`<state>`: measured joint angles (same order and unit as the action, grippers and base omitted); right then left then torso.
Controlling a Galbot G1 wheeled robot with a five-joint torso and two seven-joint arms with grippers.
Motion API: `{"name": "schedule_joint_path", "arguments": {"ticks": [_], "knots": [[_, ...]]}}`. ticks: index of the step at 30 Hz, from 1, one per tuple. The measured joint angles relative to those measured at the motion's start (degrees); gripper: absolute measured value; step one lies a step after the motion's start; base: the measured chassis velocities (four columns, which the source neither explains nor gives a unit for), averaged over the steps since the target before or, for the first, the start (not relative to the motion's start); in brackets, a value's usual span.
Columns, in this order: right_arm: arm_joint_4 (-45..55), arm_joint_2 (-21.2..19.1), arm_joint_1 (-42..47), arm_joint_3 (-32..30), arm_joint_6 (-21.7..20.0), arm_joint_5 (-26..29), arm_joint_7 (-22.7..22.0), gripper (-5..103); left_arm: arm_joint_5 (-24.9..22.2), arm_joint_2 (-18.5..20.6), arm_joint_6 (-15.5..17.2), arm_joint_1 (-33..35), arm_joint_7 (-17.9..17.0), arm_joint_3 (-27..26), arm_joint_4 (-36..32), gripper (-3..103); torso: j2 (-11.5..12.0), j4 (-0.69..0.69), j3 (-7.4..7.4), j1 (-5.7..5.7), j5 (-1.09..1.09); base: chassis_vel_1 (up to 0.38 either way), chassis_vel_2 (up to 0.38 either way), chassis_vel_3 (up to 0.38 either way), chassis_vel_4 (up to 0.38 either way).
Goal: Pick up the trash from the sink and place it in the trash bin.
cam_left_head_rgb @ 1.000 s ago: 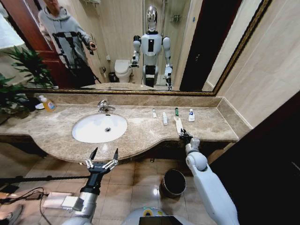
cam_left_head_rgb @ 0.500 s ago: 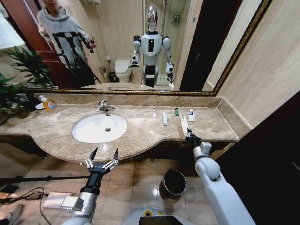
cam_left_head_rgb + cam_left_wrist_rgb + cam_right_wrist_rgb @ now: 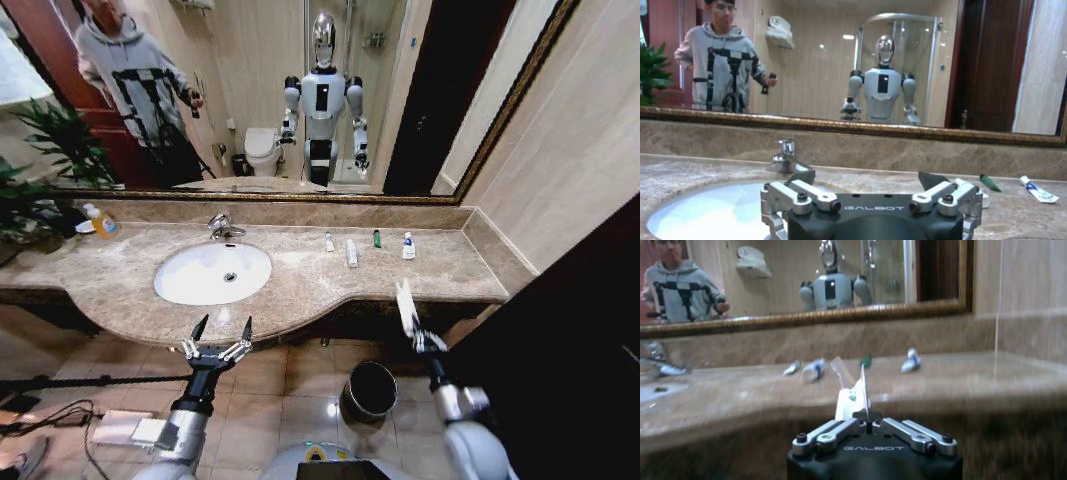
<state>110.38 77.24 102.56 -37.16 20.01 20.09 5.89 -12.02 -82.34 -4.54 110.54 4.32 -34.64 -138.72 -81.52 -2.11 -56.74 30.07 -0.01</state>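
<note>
My right gripper (image 3: 418,338) is shut on a white tube (image 3: 405,303) of trash, held upright just off the counter's front edge, above and to the right of the dark round trash bin (image 3: 370,390) on the floor. The right wrist view shows the same tube (image 3: 849,390) standing up from the shut gripper (image 3: 865,415). More trash lies on the counter right of the sink (image 3: 190,285): two white tubes (image 3: 329,242) (image 3: 351,253), a tiny green bottle (image 3: 377,238) and a blue-capped bottle (image 3: 408,245). My left gripper (image 3: 218,335) is held open above counter height in front of the sink.
A chrome faucet (image 3: 222,227) stands behind the basin. A yellow-orange soap bottle (image 3: 103,222) and a plant (image 3: 25,205) are at the counter's far left. A dark panel (image 3: 560,330) closes off the right side. A mirror (image 3: 300,100) spans the wall.
My right gripper has lifted the white tube off the counter and drawn back past its front edge, toward the bin side. The left arm has not moved.
</note>
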Motion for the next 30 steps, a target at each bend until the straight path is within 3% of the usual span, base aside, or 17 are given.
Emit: {"name": "schedule_joint_path", "arguments": {"ticks": [6,11,15,18,20,22,25,30], "knots": [[-8.24,-0.01,1.81,0.43,4.08,3.0,3.84,0,0.0,0.0,0.0,0.0,0.0,0.0,0.0,100,0.0,0.0,0.0,0.0,-0.01,0.0,0.0,0.0,0.0],[-20.03,0.12,-2.32,1.5,5.44,0.63,4.15,0,0.0,0.0,0.0,0.0,0.0,0.0,0.0,100,0.0,0.0,-0.01,0.0,0.02,0.0,0.0,0.0,0.0],[-28.21,0.8,-7.5,2.63,2.59,-1.72,3.5,0,0.0,0.0,0.0,0.0,0.01,0.0,0.0,100,0.0,0.0,-0.01,0.01,0.02,0.0,0.0,0.0,0.0],[-34.58,1.44,-12.46,3.92,-5.02,-5.29,1.51,0,0.0,0.0,0.0,0.0,-0.01,0.0,0.0,100,0.01,-0.01,-0.01,0.02,0.01,0.0,0.0,0.0,0.0],[-35.12,1.43,-13.1,4.2,-6.99,-5.44,1.37,0,0.0,0.0,0.0,0.0,0.0,0.0,0.0,100,0.01,-0.01,-0.01,0.02,0.0,0.0,0.0,0.0,0.0],[-36.6,1.38,-15.08,4.8,-12.64,-5.63,0.97,0,0.0,0.0,0.0,0.0,0.0,0.0,0.0,100,0.01,0.0,-0.01,0.01,0.0,0.0,0.0,0.0,0.0],[-38.7,1.38,-17.04,5.09,-15.26,-7.39,0.27,0,0.0,0.0,0.0,0.0,0.0,0.0,0.0,100,0.01,-0.01,-0.01,0.01,0.0,0.0,0.0,0.0,0.0],[-43.88,1.56,-20.31,5.36,-16.0,-11.57,0.51,0,0.0,0.0,0.0,0.0,0.0,0.0,0.0,100,0.01,0.0,-0.01,0.01,0.01,0.0,0.0,0.0,0.0]]}}
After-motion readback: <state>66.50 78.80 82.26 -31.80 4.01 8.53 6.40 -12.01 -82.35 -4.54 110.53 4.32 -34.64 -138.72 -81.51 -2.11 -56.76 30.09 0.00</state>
